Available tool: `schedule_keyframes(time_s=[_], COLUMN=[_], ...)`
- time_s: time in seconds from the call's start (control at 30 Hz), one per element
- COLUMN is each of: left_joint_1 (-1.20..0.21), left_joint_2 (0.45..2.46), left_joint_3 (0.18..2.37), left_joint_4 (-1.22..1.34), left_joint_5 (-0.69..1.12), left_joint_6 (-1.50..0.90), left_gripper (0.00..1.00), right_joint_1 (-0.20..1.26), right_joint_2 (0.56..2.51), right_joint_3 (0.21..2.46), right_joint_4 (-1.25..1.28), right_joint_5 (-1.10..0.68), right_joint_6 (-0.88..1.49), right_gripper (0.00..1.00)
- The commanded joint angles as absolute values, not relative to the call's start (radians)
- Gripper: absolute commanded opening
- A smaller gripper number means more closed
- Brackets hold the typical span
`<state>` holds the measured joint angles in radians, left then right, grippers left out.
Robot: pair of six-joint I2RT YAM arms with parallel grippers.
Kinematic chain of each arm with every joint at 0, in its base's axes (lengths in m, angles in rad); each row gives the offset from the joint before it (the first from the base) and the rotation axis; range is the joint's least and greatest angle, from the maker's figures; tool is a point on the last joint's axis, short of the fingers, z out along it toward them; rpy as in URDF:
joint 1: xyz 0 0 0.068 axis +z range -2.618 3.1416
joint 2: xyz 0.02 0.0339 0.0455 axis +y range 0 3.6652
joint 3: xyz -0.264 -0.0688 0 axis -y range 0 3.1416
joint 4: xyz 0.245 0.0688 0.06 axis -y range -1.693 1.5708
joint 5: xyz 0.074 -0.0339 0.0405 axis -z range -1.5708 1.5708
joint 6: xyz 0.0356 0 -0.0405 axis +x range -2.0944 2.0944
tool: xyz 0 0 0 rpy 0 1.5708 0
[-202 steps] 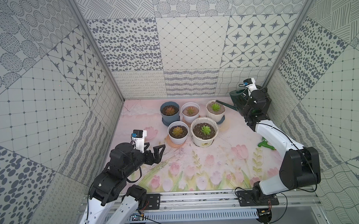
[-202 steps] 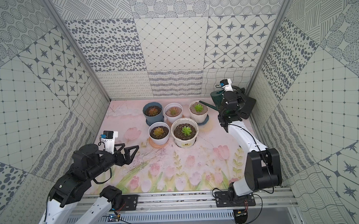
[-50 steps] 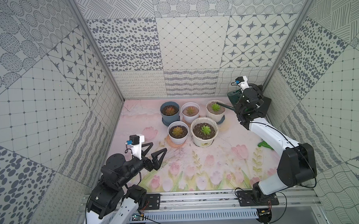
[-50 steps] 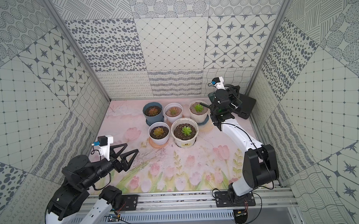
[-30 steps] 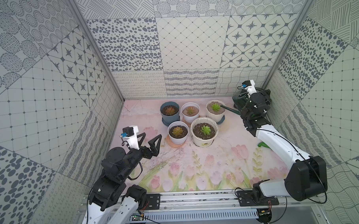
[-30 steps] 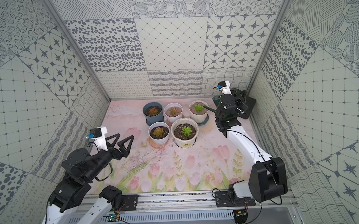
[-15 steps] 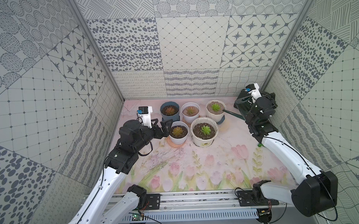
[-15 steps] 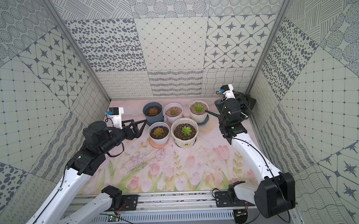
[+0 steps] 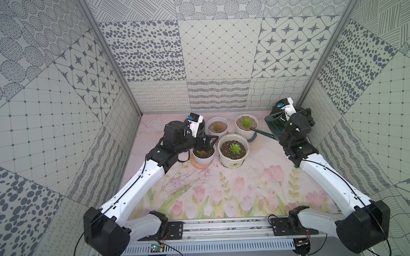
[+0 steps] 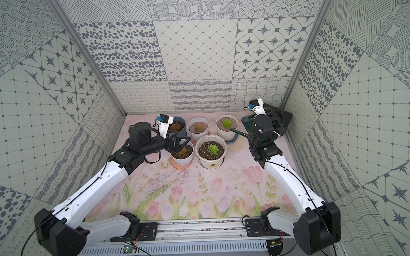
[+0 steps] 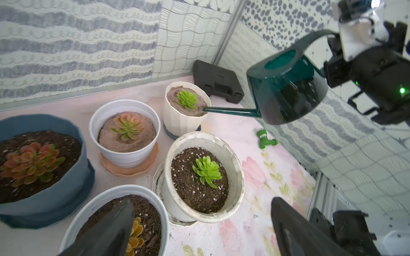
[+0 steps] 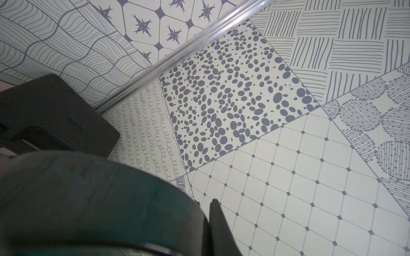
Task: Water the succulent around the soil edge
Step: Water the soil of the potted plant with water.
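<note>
2 arms (image 9: 142, 180) (image 9: 323, 173) outstretched | right end effector (image 9: 283, 115) grips tilted watering can (image 9: 273, 127)

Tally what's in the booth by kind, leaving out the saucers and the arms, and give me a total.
5 potted succulents: blue pot, back white pot, faceted white pot, wide white pot, front white pot
1 watering can
1 black case
1 green nozzle
Total: 8
</note>
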<state>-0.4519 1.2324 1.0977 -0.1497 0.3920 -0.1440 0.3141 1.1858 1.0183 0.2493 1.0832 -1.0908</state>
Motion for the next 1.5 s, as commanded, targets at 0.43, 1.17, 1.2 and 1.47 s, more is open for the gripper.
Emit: schedule_keyframes(time_s=[0.43, 1.17, 1.2, 1.47], left_joint_1=[-0.486, -0.485, -0.485, -0.482], left_joint_2=[1.244, 1.252, 1.252, 1.241], left_joint_3=[1.001, 0.995, 0.994, 1.0], left_joint_4=[-0.037, -0.045, -0.045, -0.043], left_joint_5=[0.45, 0.305, 0.305, 0.279], left_joint_6=[0.133, 0.043, 0.041, 0.015], left_gripper=[1.0, 0.99, 0.99, 1.0], right_joint_1=[0.327, 0.288, 0.287, 0.255], right_joint_2=[1.213, 1.433, 1.439, 1.364], right_joint_3=[1.108, 1.267, 1.278, 1.271], right_joint_4=[0.157, 0.265, 0.261, 0.109], right_joint_5=[1.058, 1.085, 1.085, 1.067], right_joint_6=[-0.783, -0.834, -0.833, -0.643], right_gripper=[0.0, 0.0, 0.0, 0.0])
